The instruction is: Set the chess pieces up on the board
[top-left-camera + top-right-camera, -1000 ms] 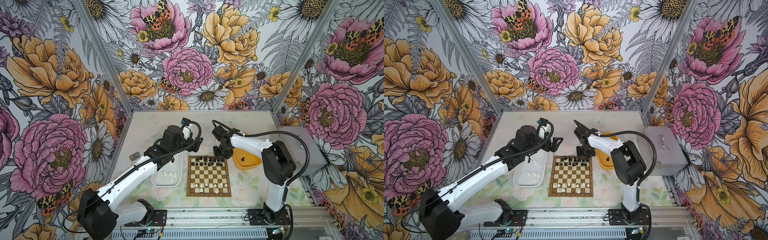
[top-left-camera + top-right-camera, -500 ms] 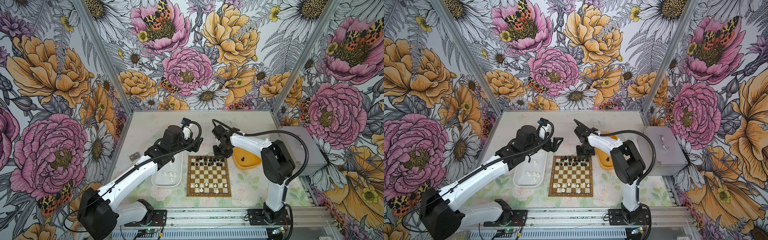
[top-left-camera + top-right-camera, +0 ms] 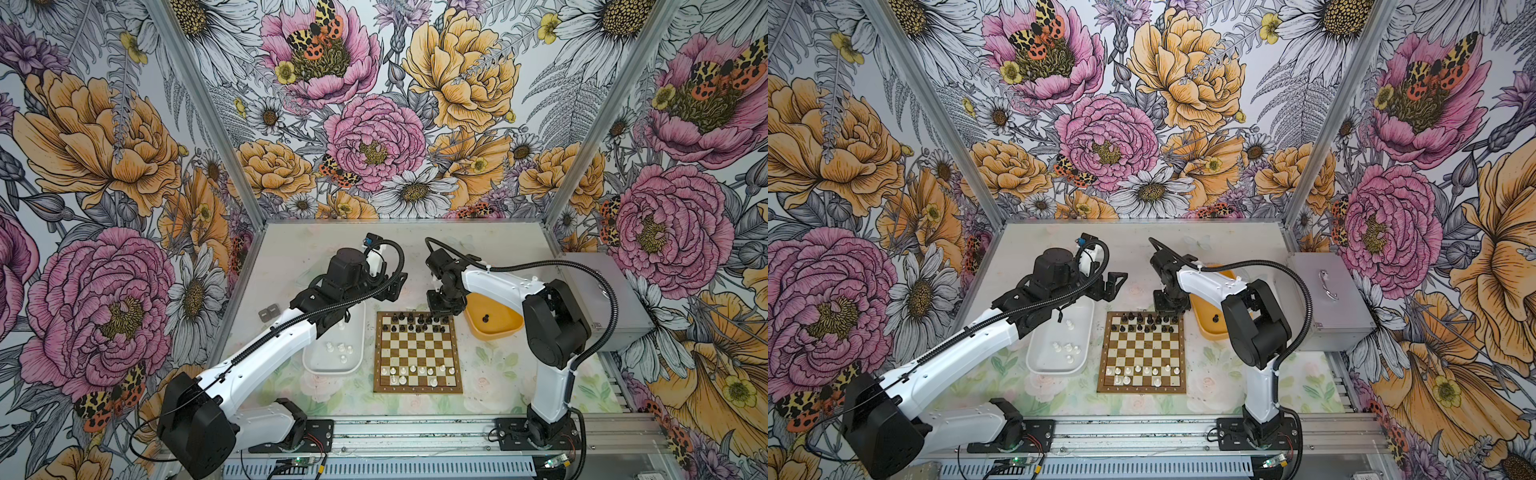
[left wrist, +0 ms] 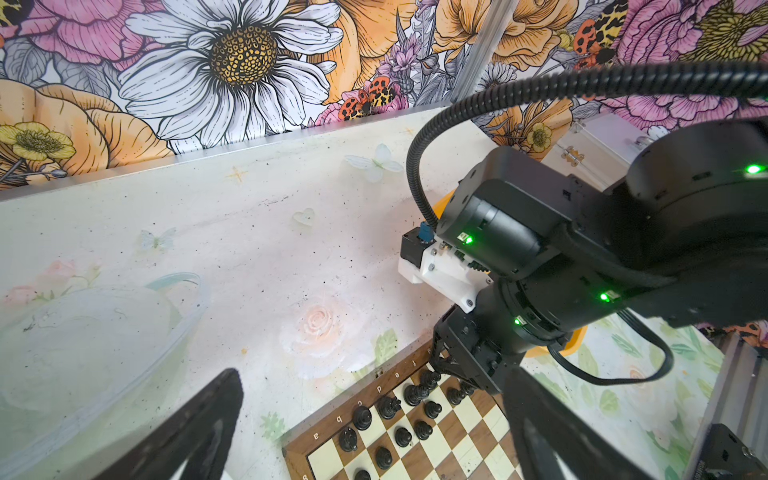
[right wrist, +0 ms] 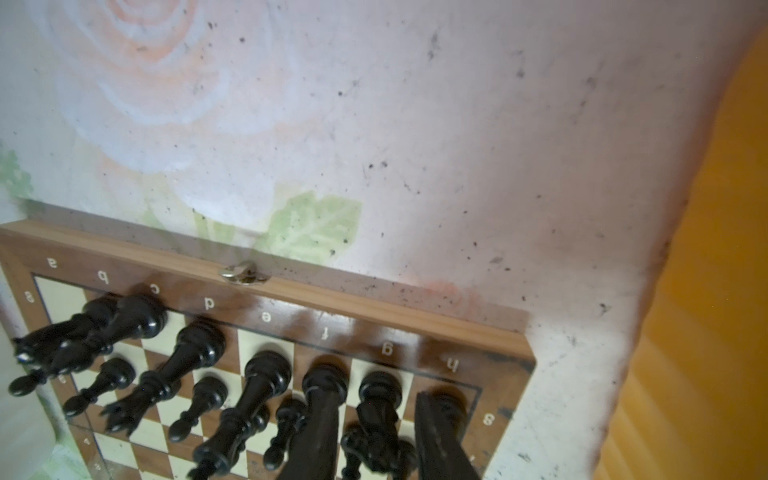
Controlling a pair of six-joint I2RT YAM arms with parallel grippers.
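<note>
Flowered wallpaper is surrounding a pale tabletop (image 3: pixel 291 266), with the board (image 3: pixel 417 351) lying at its middle. On the board's two far rows black chess pieces (image 3: pixel 417 324) are standing, while white chess pieces (image 3: pixel 409 370) are only partly filling its near rows. Just beside the board's left edge a white tray (image 3: pixel 316 361) is holding several loose white men. Just beside its far right corner a yellow tray (image 3: pixel 503 326) is holding one last black man (image 3: pixel 485 318). The right gripper (image 3: pixel 443 306) is pointing down over the board's far right corner. In the right wrist view its fingers (image 5: pixel 320 440) are standing slightly parted either side of a back-row piece (image 5: pixel 380 390), apparently clear of it and gripping nothing (a neighbour is sitting right behind one finger). The left gripper (image 3: pixel 392 286) is hanging spread wide and empty just beyond the board's far left corner. The step in hand looks like letting go of a placed piece. Doing it well probably means rising straight up past the piece tops before swinging toward the yellow tray, since a sideways brush in this crowded row could topple several.
</note>
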